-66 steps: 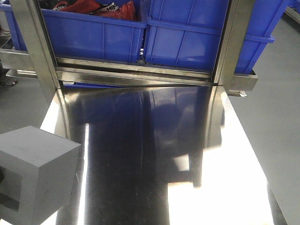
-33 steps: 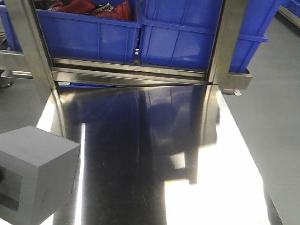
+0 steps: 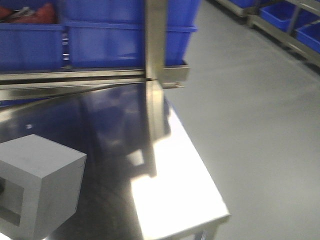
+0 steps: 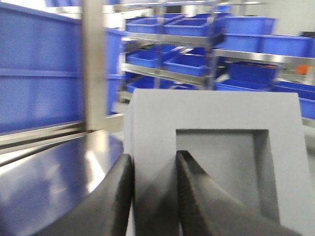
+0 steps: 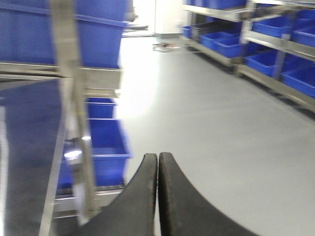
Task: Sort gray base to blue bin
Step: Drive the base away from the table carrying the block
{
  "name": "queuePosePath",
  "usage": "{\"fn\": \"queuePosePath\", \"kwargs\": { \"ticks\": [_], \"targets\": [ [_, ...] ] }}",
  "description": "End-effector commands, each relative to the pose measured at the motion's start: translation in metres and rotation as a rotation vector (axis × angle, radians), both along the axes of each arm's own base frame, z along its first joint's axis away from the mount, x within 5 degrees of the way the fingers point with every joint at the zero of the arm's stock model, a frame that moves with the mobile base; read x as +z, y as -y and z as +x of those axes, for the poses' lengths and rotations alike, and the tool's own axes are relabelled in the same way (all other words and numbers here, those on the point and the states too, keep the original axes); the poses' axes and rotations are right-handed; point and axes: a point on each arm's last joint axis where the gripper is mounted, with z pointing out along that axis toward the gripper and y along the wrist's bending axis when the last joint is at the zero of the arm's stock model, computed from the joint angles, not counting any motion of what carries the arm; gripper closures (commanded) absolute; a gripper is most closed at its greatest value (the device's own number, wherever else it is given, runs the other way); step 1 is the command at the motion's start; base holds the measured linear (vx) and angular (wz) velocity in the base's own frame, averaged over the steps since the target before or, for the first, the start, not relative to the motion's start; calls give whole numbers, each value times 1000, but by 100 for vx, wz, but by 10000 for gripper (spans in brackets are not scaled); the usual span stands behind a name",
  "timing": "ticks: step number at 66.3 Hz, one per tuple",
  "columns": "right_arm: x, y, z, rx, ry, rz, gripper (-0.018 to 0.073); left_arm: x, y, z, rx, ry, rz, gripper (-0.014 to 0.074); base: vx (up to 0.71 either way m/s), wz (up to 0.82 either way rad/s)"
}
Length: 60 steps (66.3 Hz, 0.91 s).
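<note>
Left hand point(image 4: 152, 162) clamps the gray base point(image 4: 216, 113) (right hand point(image 5: 157, 158) closed, empty).

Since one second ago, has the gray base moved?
Yes. The gray base holds its spot in the front view, but the steel post has slid left toward it, so the base travelled rightward relative to that post.

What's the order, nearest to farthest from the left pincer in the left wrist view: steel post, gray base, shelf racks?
1. gray base, gripped in the left pincer.
2. steel post, to the left.
3. shelf racks, far background, right.
</note>
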Motion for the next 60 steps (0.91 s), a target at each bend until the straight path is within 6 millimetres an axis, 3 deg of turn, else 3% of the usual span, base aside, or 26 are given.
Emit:
{"fn": "queuePosePath", "kwargs": {
  "ticks": [1, 60],
  "targets": [
    [2, 0, 0, 0, 71, -11, 568, 19, 1, -2, -23, 109, -79, 602, -7, -72],
    [3, 0, 0, 0, 72, -11, 568, 19, 1, -2, -23, 109, -79, 602, -9, -71]
  ]
}}
